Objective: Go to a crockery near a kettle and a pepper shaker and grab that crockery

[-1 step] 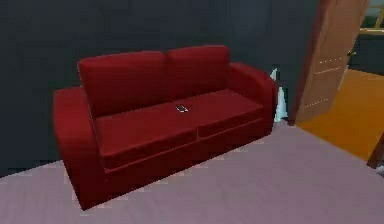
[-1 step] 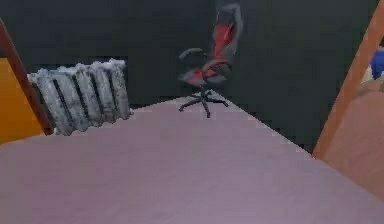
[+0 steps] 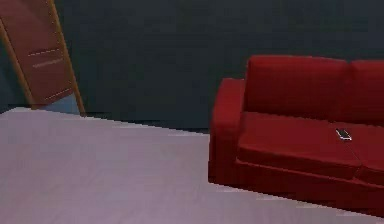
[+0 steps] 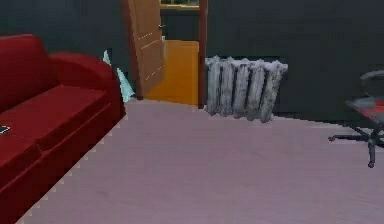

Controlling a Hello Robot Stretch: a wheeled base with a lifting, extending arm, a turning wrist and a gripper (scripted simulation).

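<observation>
Search is your step: facing a sofa (image 3: 300,130), you cannot tell the gripper's state nor where the crockery lies from it, so next try the doorway (image 4: 178,72).

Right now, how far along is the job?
Nothing looks done: the robot faces a red sofa with a small dark object on its seat. In hand: the search. Left: find the crockery, perhaps through the open doorway beside the radiator, then grab it.
</observation>
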